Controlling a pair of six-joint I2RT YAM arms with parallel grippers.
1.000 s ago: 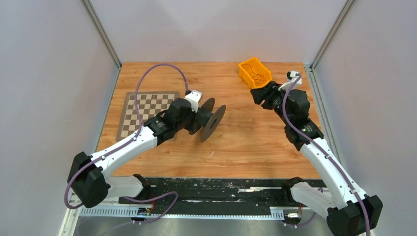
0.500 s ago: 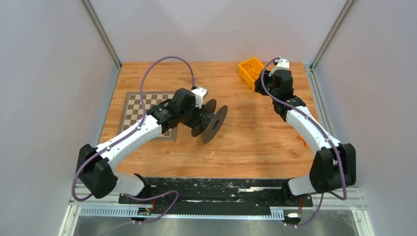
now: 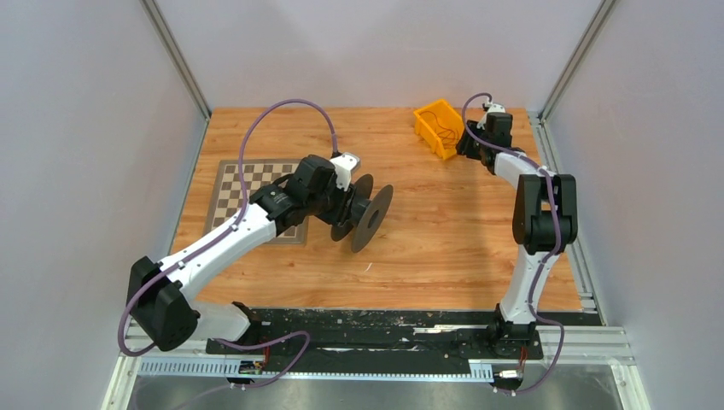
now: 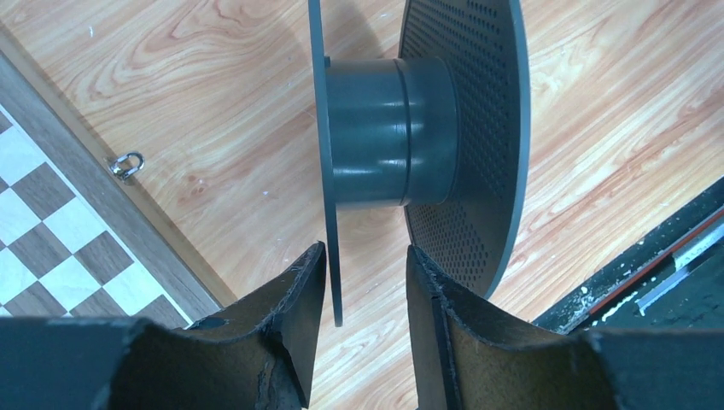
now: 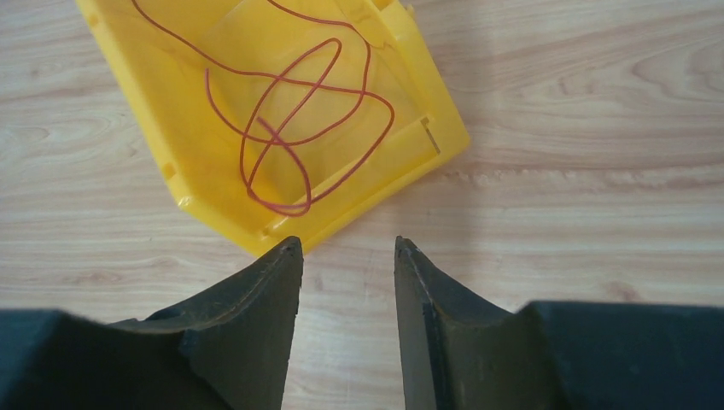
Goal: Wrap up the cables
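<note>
At the far right of the wooden tabletop (image 3: 444,239), a yellow bin (image 5: 431,102) with the thin red-brown wire (image 5: 294,111) inside, lying in loose overlapping loops on the bin floor. Just short of the bin's near corner, the right claw (image 5: 348,246), open, only bare wood in the gap between its dark fingers, tips close to the bin wall but apart from it. Near the middle of the tabletop, a dark grey spool (image 4: 388,128), axis level, both round flanges upright, smooth hub uncovered, one flange dotted with fine holes. Left claw (image 4: 365,249) open astride the lower edge of the other flange, seen edge-on as a thin plate: one finger just beside that plate, the other parted from it by a visible strip of wood, so no clamp on it. Left of the spool, a checkerboard (image 3: 248,192) in a wooden frame, flat on the tabletop, partly under the left arm in the top view, with a small metal shackle (image 4: 125,164) at the frame's edge.
</note>
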